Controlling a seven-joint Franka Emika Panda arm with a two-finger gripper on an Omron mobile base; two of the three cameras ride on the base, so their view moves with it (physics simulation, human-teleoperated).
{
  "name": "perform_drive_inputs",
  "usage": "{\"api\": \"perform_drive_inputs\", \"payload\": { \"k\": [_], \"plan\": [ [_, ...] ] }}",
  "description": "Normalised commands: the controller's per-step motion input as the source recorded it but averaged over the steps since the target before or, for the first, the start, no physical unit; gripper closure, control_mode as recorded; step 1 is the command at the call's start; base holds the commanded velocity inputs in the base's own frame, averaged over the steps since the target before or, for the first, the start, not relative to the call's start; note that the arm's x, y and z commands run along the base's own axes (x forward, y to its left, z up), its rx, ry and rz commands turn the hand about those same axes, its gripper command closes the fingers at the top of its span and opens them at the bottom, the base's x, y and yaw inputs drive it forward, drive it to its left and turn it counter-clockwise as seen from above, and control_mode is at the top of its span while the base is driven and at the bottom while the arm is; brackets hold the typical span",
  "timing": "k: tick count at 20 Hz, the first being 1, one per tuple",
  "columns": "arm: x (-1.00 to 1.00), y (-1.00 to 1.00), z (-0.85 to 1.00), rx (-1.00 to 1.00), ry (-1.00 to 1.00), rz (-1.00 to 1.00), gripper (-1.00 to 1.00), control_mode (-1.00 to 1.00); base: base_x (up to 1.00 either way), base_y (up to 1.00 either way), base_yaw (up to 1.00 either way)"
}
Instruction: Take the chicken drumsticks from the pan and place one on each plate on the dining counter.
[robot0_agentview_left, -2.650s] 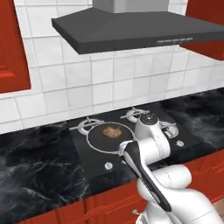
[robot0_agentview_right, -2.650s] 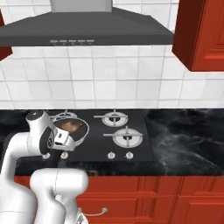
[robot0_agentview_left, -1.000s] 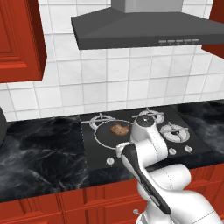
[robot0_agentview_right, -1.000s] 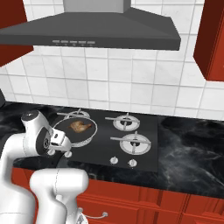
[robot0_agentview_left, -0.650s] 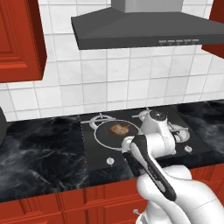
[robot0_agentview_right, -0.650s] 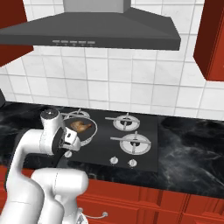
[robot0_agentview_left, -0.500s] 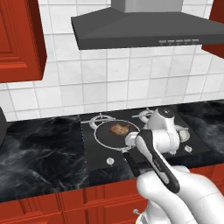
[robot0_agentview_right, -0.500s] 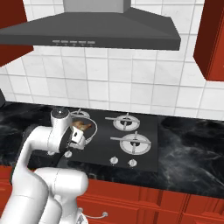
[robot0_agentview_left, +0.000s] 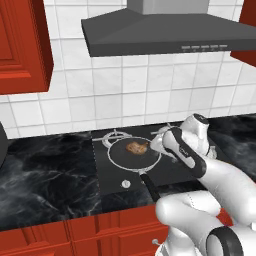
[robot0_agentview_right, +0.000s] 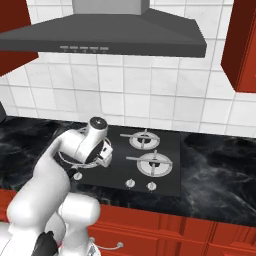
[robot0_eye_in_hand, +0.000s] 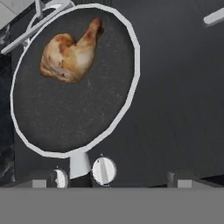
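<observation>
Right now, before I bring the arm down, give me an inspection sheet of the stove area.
Surface: black marble counter with a black hob set in it.
Job's things: pan on the hob's near-left burner, handle toward the robot; one golden-brown chicken drumstick lies in the pan's far half. Plates: nothing seen.
Clutter: a dark object partly seen on the counter far left of the hob.
Grippers: gripper open, above the pan's right rim, holding nothing.
Cables: nothing seen.
Surroundings: grey range hood, white tiled wall, red cabinets.
</observation>
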Motion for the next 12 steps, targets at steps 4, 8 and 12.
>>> {"api": "perform_drive_inputs", "payload": {
  "k": [4,8,12],
  "plan": [
    [0.71,0.11,0.11,0.0,0.11,-0.36,-1.0,-1.0,0.0,0.0,0.0],
    [0.63,0.21,0.0,0.0,0.09,-0.42,-1.0,-1.0,0.0,0.0,0.0],
    [0.55,0.09,-0.26,0.0,0.02,-0.28,-1.0,-1.0,0.0,0.0,0.0]
  ]
}}
